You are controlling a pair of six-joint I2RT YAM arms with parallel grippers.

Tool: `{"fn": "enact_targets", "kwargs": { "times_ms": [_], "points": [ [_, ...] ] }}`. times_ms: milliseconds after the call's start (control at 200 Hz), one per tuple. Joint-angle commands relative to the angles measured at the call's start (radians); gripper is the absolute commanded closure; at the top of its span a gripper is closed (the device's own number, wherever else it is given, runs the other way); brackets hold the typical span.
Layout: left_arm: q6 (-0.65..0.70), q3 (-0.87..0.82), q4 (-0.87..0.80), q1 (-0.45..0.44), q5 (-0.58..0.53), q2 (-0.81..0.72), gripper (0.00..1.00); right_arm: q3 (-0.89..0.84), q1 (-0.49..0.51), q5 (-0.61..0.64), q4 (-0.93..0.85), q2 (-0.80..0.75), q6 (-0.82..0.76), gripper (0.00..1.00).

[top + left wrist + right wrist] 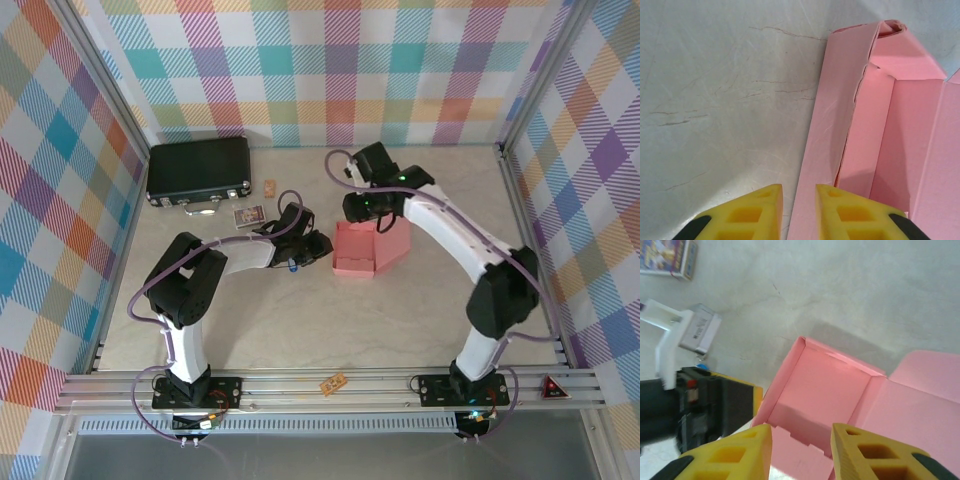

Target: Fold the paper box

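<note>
While half-erected in the middle of the counter (300, 320), sits as paper box (365, 250) between left tool (799, 192), narrowly parted at one wall's edge, and right tool (800, 427), open, empty, overhead; next likely calls for pressing that wall inward.

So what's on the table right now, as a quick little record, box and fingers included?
paper box: pink, partly folded, top open, mid-table
left fingers: narrowly apart at the box's left wall; grip unclear
right fingers: apart, above the box's open inside
black case: closed, far left corner
small card: beside the case
table: pale, marbled
</note>
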Motion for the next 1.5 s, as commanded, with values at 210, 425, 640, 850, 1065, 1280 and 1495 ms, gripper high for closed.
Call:
{"fn": "enact_targets", "kwargs": {
  "times_ms": [210,425,640,850,1065,1280,1495],
  "points": [
    [0.11,0.112,-0.163,0.022,-0.129,-0.063,0.73,-0.177,-0.019,0.008,-0.132,-0.277,0.082,0.63],
    [0.239,0.409,-0.286,0.048,-0.147,0.093,0.7,-0.261,0.005,-0.036,-0.237,-0.409,0.066,0.65],
    [0.353,0.776,-0.445,0.056,-0.163,0.336,0.7,-0.345,0.043,-0.132,-0.26,-0.478,0.071,0.67],
    [0.444,1.086,-0.592,0.059,-0.098,0.555,0.68,-0.466,0.067,-0.148,-0.237,-0.491,0.11,0.7],
    [0.487,1.198,-0.7,0.057,-0.011,0.654,0.73,-0.584,0.067,-0.074,-0.165,-0.474,0.152,0.75],
    [0.522,1.07,-0.719,0.052,0.057,0.598,0.77,-0.614,0.053,-0.002,-0.111,-0.4,0.175,0.79],
    [0.525,0.882,-0.696,0.041,0.033,0.494,0.79,-0.601,0.007,0.058,-0.042,-0.327,0.175,0.81]
  ]
}}
